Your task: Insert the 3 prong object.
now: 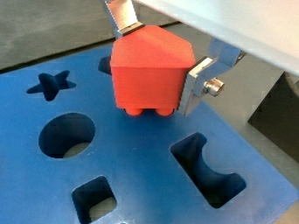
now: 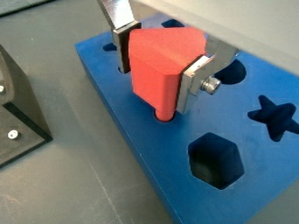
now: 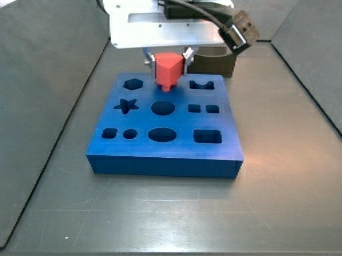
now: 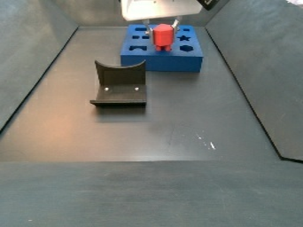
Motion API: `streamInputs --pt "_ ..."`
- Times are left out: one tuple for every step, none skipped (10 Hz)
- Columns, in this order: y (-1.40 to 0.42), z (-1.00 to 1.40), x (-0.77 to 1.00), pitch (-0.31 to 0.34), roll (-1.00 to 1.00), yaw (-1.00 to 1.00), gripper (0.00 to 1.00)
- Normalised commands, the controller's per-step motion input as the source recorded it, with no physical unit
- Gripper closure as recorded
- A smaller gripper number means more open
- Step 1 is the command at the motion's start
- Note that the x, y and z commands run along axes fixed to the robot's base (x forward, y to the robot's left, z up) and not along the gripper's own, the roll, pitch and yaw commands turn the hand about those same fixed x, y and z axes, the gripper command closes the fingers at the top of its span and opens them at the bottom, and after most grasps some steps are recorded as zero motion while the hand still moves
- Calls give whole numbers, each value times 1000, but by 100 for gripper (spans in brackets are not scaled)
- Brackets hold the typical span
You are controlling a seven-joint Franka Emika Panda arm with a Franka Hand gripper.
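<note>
Dark grey floor [image 4: 178, 124] with sloped walls, fixture [image 4: 119, 85] well apart from the blue board [image 3: 167, 125] — gripper [image 1: 158, 74] above the board, plates clamped on the 3 prong object [image 1: 149, 74], its prongs just reaching the board's top.

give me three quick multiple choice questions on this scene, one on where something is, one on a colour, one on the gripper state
1. Where is the 3 prong object?
A. lying on the floor
B. over the blue board, between the fingers
C. on the fixture

2. What colour is the fixture?
A. dark
B. white
C. yellow

3. What state is the gripper in?
A. open and empty
B. out of view
C. shut on the red peg

Answers:
1. B: both wrist views show its prongs at the board's top.
2. A: a side view shows it dark on the floor.
3. C: silver fingers press both its sides.
</note>
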Motion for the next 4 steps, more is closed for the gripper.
streamInputs --pt "17 -203 -6 -56 0 0 100" --pt "23 -223 -20 -83 -29 0 100" --pt "0 -123 -40 -74 -29 0 100" --pt "0 0 0 0 0 0 100"
